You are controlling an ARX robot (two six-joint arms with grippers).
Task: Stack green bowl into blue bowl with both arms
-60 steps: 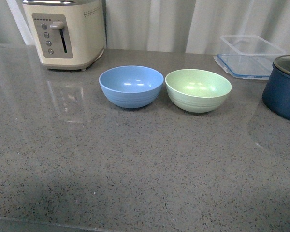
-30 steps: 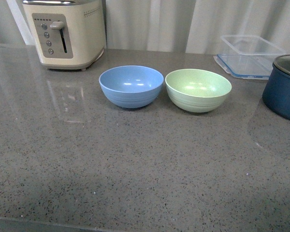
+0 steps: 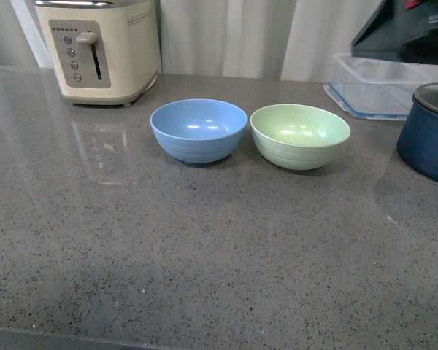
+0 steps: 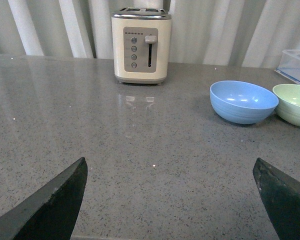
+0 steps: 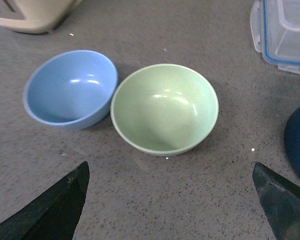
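Approach step. Right gripper [image 5: 170, 165] wide open, empty, facing green bowl [image 5: 164, 107] at frame centre; left gripper [image 4: 169, 161] wide open, empty. Next: closing on its rim, beside blue bowl [image 5: 70, 87].

Illumination is even, diffuse and moderately bright in all three views. Small white highlights inside the light sky-blue round matte bowl [image 3: 198, 130] and the pale mint-green round matte bowl [image 3: 300, 135] indicate sources overhead. Both bowls cast short, soft shadows at the base. The glossy speckled grey stone tabletop [image 3: 204, 248] mirrors the cream boxy toaster [image 3: 102, 47] as a pale patch. The front view darkens toward its near left corner. The right wrist view is slightly soft. The left hand [image 4: 169, 170] and right hand [image 5: 170, 172] render as underexposed, defocused black wedges.
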